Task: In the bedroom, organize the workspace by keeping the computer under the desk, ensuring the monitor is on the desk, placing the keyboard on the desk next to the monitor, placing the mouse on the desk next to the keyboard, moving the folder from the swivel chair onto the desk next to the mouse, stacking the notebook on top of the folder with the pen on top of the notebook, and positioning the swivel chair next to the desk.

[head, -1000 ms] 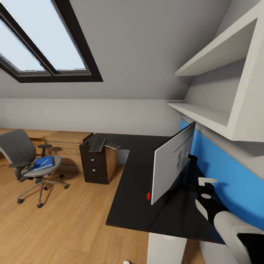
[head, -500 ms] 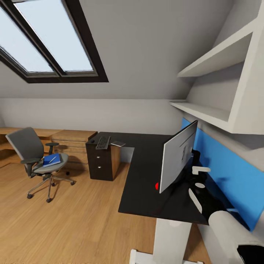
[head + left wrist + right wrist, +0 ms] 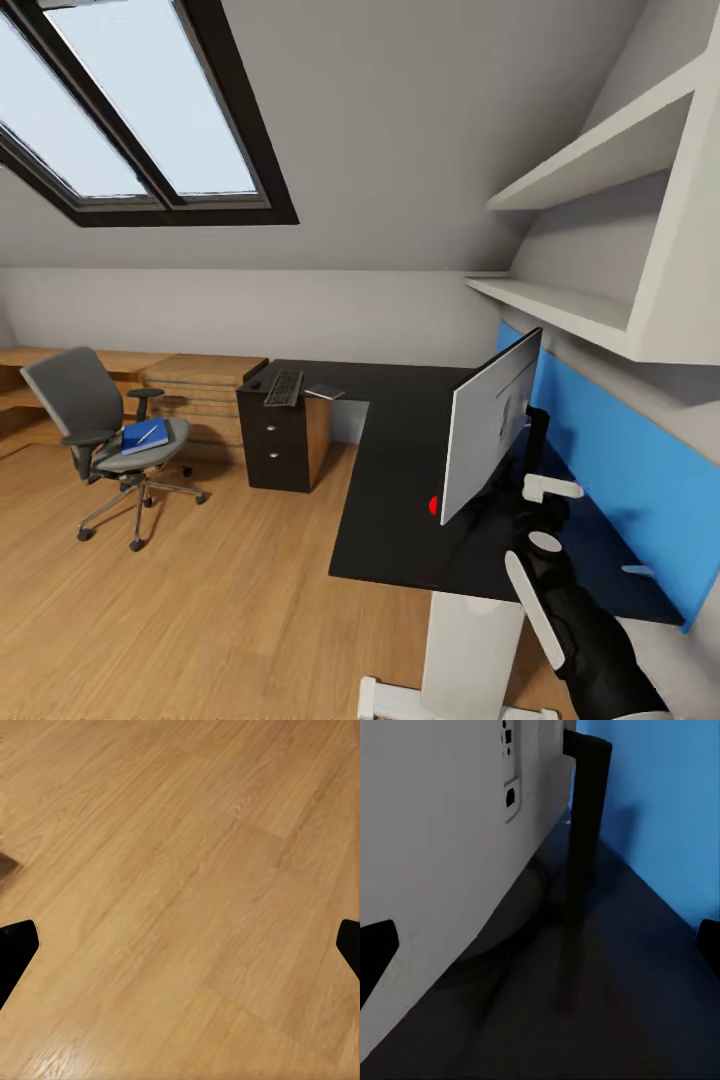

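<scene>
Head view: an attic bedroom with a wooden floor [image 3: 200, 620], a skylight [image 3: 130, 110] at upper left, and white wall shelves [image 3: 600, 250] at upper right above a blue wall panel [image 3: 620, 470]. A black L-shaped desk [image 3: 400, 470] runs from the near right to the far centre, where it rests on a drawer cabinet [image 3: 285, 440]. The monitor [image 3: 490, 425] stands upright on the near right part of the desk, its pale back turned toward the blue panel; a small red object [image 3: 434, 506] lies on the desk at the monitor's near left corner. The swivel chair [image 3: 105, 445] stands on the floor at far left, well apart from the desk, with a blue folder [image 3: 145, 437] on its seat and a thin pen-like item lying on top of it. On the far end of the desk, above the cabinet, lies the keyboard [image 3: 284, 388]; a small dark mouse [image 3: 255, 384] sits just left of it and a flat grey notebook [image 3: 324, 392] just right of it.

The right arm reaches over the near right of the desk, its gripper [image 3: 545, 490] behind the monitor. Right wrist view: this adds the monitor's rear ports [image 3: 511, 776] and its dark stand post [image 3: 585, 817] on the desktop; the fingers [image 3: 376, 949] show at both frame edges, spread wide and holding nothing.

Left wrist view: bare wooden floor, with the left fingers [image 3: 15, 952] likewise spread wide and empty.
</scene>
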### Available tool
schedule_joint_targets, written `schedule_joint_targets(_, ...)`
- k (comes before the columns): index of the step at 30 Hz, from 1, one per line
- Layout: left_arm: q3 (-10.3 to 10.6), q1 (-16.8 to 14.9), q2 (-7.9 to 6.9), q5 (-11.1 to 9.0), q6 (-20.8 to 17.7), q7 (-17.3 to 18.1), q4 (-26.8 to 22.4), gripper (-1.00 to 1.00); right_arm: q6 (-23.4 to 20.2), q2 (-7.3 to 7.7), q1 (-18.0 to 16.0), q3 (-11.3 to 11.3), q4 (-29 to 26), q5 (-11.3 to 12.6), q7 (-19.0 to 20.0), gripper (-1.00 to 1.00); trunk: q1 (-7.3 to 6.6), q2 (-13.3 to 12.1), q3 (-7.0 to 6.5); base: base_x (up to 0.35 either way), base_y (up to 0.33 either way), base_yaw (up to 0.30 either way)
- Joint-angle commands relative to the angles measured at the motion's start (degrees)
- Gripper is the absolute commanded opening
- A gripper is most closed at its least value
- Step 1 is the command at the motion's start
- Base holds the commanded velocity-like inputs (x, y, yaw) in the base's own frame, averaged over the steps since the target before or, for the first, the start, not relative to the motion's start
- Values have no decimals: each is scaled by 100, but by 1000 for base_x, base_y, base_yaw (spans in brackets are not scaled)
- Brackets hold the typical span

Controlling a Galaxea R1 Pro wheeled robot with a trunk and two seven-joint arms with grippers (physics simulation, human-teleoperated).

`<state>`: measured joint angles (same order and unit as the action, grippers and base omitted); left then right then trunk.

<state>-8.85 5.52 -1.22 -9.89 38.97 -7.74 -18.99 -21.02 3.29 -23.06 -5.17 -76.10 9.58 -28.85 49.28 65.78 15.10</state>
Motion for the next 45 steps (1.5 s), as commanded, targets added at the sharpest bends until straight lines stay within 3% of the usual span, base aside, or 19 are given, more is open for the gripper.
schedule_joint_targets(1, 14, 2, -1, -22, 5, -10, -8, 100, -35, -19, 13, -48, -28, 41, -62, 100, 0, 5, 6, -111, 217, 0)
schedule_joint_targets(6, 18, 2, -1, -14, -3, 2, -3, 100, -70, -114, 100, -398, -111, 36, -150, 100, 0, 5, 6, -131, 268, 0)
schedule_joint_targets(13, 23, 0, 7, -13, -20, 17, 1, 100, -22, -126, 214, -587, -269, 39, -328, 100, 0, 5, 6, -73, 308, 0)
schedule_joint_targets(23, 35, 2, 10, -13, -19, 20, 1, 100, 7, -127, 231, -641, -275, 25, -360, 100, 0, 5, 6, 213, 237, 0)
schedule_joint_targets(29, 38, 2, 18, -13, -15, 18, 1, 100, 62, -134, 232, -656, -240, -70, -681, 100, 0, 5, 6, 89, 45, 0)
schedule_joint_targets(33, 49, 1, 24, -13, -13, 25, 1, 100, 334, -135, 232, -659, -214, -257, -989, 100, 0, 5, 6, 43, 7, 0)
schedule_joint_targets(35, 49, 2, 29, -13, -13, 27, 1, 100, 506, -136, 232, -660, -200, -480, -1181, 100, 0, 5, 6, 207, 2, 0)
schedule_joint_targets(45, 50, 2, 35, -5, -13, 27, 1, 100, 688, -136, 232, -656, -23, -653, -1335, 100, 0, 5, 6, 173, 0, 0)
